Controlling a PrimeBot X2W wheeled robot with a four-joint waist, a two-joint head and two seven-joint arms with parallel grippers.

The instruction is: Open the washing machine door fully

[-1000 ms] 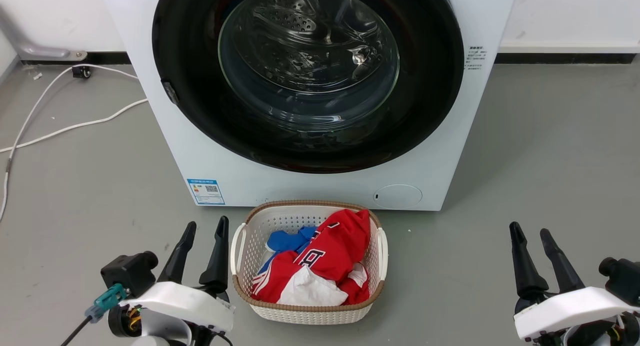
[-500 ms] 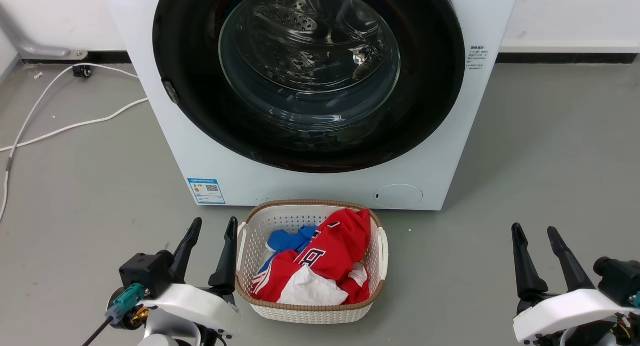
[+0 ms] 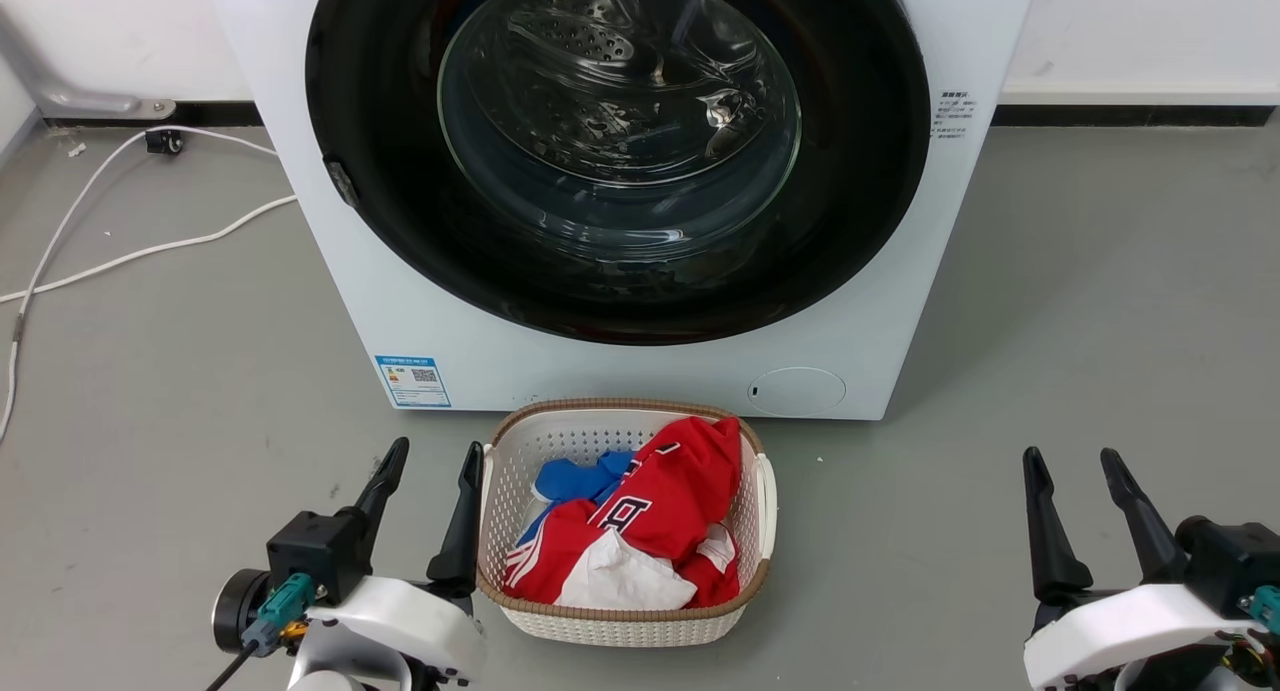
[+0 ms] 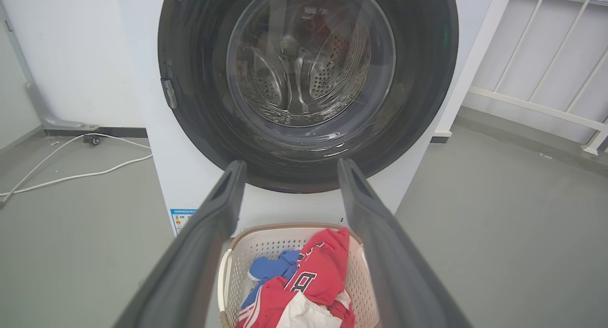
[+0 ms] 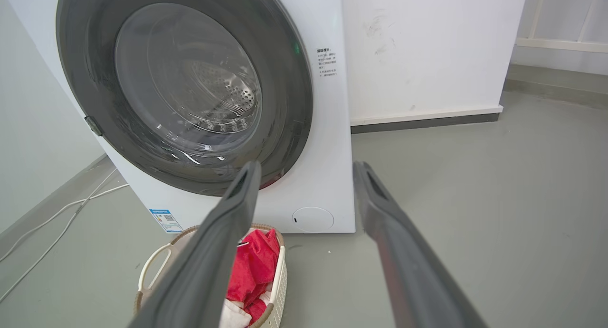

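- Washing machine door is seen closed, flush with the front of the white washing machine.
- Left gripper is held low, just beside the laundry basket, with its fingers spread and nothing gripped.
- Right gripper is held over the grey floor, well apart from the door, fingers likewise spread and empty.
- Clothes in red, blue and white are piled in the basket, which is set just before the machine.

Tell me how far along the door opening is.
Done: nothing; the large round black washing machine door sits shut against the white front-loading washing machine. In hand: nothing; the left gripper and right gripper hover open, either side of the white laundry basket. Left: reach the door and swing it fully open.
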